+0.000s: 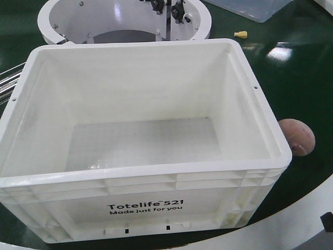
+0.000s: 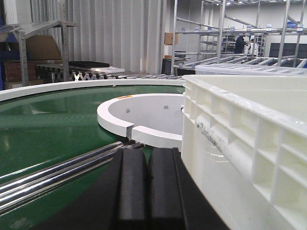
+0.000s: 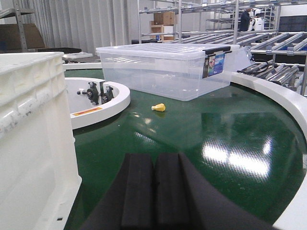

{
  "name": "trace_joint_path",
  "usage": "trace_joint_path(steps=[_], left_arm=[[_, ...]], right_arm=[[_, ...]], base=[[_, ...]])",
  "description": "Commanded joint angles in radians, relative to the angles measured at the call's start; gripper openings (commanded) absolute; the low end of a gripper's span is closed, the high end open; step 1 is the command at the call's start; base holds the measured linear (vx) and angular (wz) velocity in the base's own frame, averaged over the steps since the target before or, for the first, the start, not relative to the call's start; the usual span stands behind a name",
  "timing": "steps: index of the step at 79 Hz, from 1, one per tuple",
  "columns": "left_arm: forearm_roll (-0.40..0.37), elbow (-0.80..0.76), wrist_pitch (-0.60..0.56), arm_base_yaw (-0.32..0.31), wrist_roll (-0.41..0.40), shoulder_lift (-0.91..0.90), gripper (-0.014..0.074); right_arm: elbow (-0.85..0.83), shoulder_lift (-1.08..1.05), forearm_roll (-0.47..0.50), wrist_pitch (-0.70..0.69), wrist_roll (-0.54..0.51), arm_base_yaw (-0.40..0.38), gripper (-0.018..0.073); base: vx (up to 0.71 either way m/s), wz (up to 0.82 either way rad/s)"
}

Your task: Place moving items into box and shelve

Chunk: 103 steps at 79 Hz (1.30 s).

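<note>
white box (image 1: 156,178) empty; pinkish ball (image 1: 297,136) just right of it. left gripper (image 2: 147,191), right gripper (image 3: 154,196) closed, empty. risk: ball rolls away.

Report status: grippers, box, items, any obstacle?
Left gripper, right gripper: fingers shut, empty. Box empty. Ball outside, by box's right side. Small yellow piece farther back, near clear bin.

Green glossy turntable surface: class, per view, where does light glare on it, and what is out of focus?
Front view: white glare on glossy green turntable surface, upper right. Right wrist view: bright patches at right; black right gripper soft. Left wrist view: faint sheen; black left gripper blurred.
</note>
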Motion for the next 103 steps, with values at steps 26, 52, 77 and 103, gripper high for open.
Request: trace_joint_path(steps=[26, 52, 77, 103], left_arm=[[-0.006, -0.025, -0.083, 0.000, -0.001, -0.013, -0.0006], [-0.006, -0.201, -0.062, 0.000, -0.001, -0.008, -0.0003], [0.148, -0.640, 0.167, 0.000, -0.012, 0.270, -0.0003], [0.170, -0.886, 0.258, 0.000, -0.059, 0.656, 0.0006]], right_arm=[[-0.003, -0.005, -0.010, -0.084, -0.003, -0.004, -0.0009], [-0.153, -0.001, -0.017, -0.172, -0.004, -0.004, -0.0006], [-0.585, 0.332, -0.029, 0.062, 0.000, -0.004, -0.0005], [-0.888, 0.792, 0.009, 0.020, 0.004, -0.004, -0.0005]], base=[[0.00, 0.00], [0.00, 0.00], [0.00, 0.00], [0.00, 0.00]])
